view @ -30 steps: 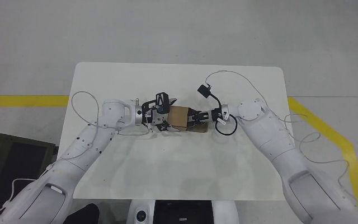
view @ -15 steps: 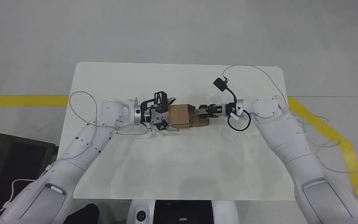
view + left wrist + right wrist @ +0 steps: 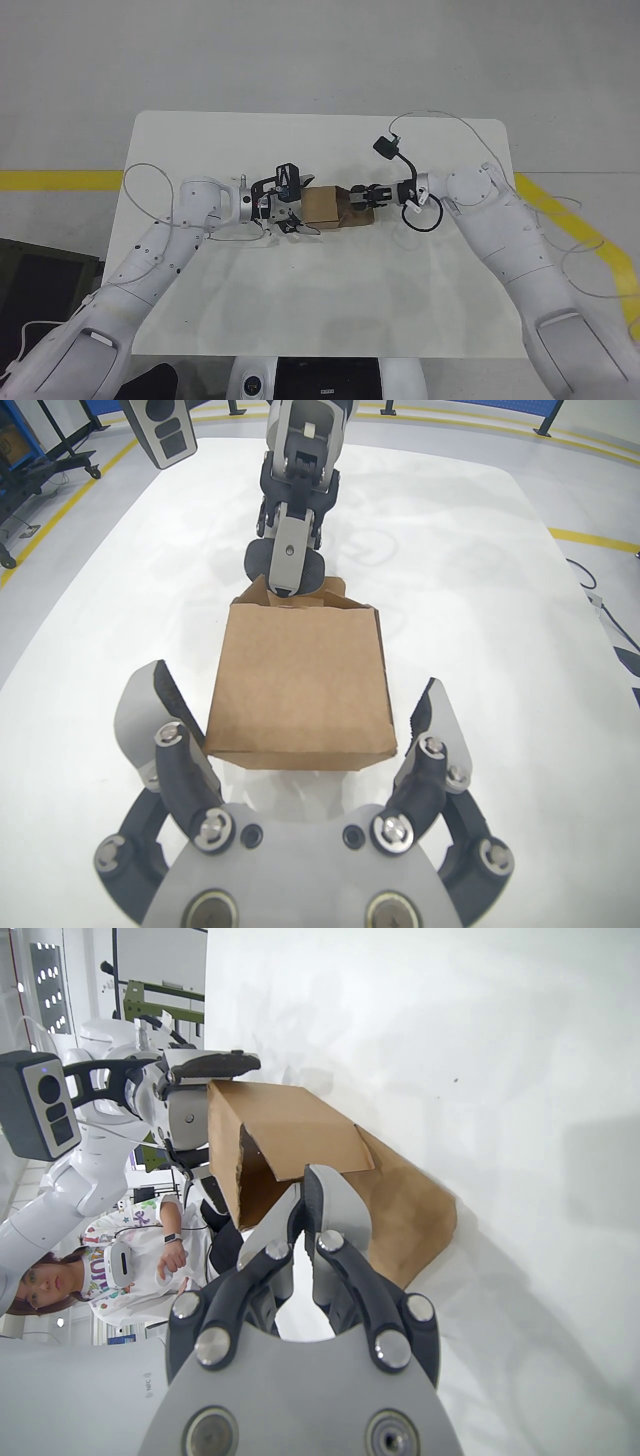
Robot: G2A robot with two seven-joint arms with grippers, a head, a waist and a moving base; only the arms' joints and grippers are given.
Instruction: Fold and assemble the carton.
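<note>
Your left claw [image 3: 296, 674] is released, its fingers spread either side of one end of the carton [image 3: 320, 206], which lies on its side mid-tabletop [image 3: 400, 290]. Your right claw [image 3: 303, 1176] is clenched, tips at the carton's open end.

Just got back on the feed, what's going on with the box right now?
Both arms are at the brown carton, which lies on its side on the white table. The left gripper is open, straddling one end. The right gripper is shut, its tips at the opposite, open end, where a flap lies flat on the table. That end is not yet closed.
</note>
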